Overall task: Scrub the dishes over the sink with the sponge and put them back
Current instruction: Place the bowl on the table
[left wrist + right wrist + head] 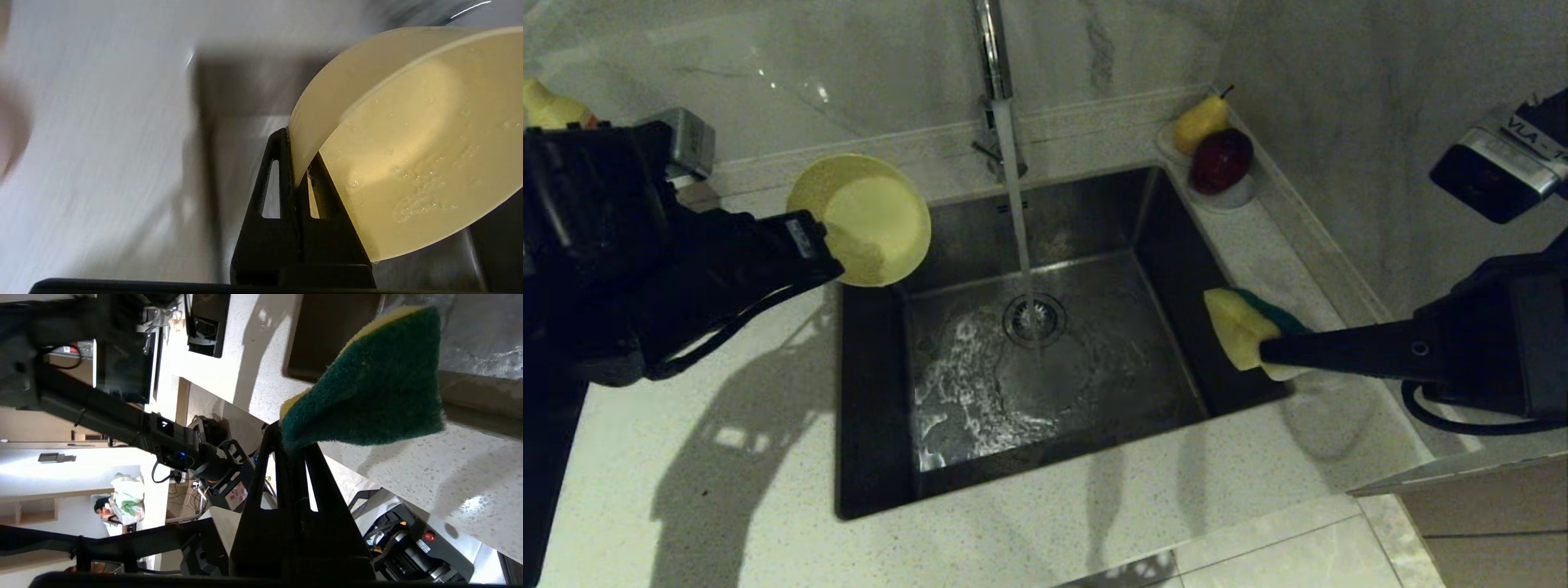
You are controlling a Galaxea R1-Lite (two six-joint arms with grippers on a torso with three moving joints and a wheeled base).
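Wet yellow bowl point(866, 219) tilted, nothing inside; water pools in sink point(980, 384).

right gripper point(295, 451): fingers clamped on sponge corner | sponge point(367, 388): green face to camera, beyond fingertips | speckled countertop point(429, 465) behind it

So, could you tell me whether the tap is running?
On: a stream falls from the tap onto the sink drain.
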